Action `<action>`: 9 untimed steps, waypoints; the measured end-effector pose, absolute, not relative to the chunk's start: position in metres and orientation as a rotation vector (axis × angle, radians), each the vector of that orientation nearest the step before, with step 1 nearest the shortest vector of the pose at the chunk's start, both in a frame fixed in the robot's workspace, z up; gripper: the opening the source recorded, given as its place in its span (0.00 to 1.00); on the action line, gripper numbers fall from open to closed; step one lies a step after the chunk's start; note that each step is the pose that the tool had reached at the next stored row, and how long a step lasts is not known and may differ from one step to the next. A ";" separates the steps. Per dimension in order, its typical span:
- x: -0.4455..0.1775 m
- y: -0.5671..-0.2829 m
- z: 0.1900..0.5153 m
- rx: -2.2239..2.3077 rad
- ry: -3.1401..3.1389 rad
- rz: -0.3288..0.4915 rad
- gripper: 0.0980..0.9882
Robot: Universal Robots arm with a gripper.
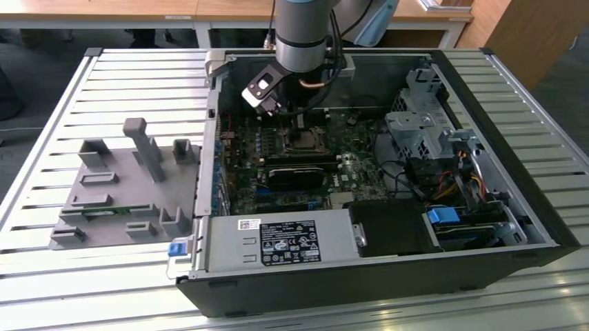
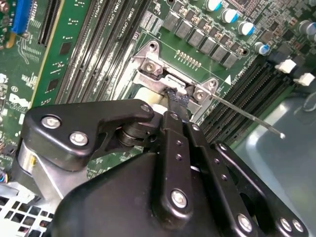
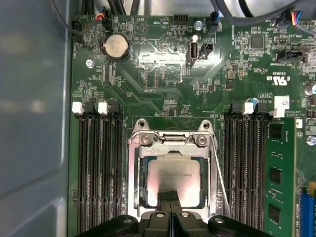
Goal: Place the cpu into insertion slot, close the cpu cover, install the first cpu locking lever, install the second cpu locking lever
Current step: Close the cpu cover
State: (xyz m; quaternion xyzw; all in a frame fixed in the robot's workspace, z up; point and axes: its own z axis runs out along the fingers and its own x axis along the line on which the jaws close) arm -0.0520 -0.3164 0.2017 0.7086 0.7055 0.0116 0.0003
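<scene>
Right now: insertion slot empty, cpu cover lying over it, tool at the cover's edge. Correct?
Not empty. The first wrist view shows the cpu seated in the insertion slot, visible through the cut-out of the cpu cover. The rest holds: the cover lies over it and the tool is at the cover's edge.

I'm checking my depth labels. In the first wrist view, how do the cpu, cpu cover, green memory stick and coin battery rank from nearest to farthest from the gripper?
From the gripper:
1. cpu, directly beneath it.
2. cpu cover, framing the chip.
3. green memory stick, off to one side of the cover.
4. coin battery, well beyond the cover's far edge.
</scene>
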 end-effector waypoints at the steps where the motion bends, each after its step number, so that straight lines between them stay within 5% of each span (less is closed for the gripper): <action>1: -0.052 -0.316 0.200 2.226 2.216 0.036 0.01; 9: -0.051 -0.316 0.200 2.226 2.216 0.038 0.01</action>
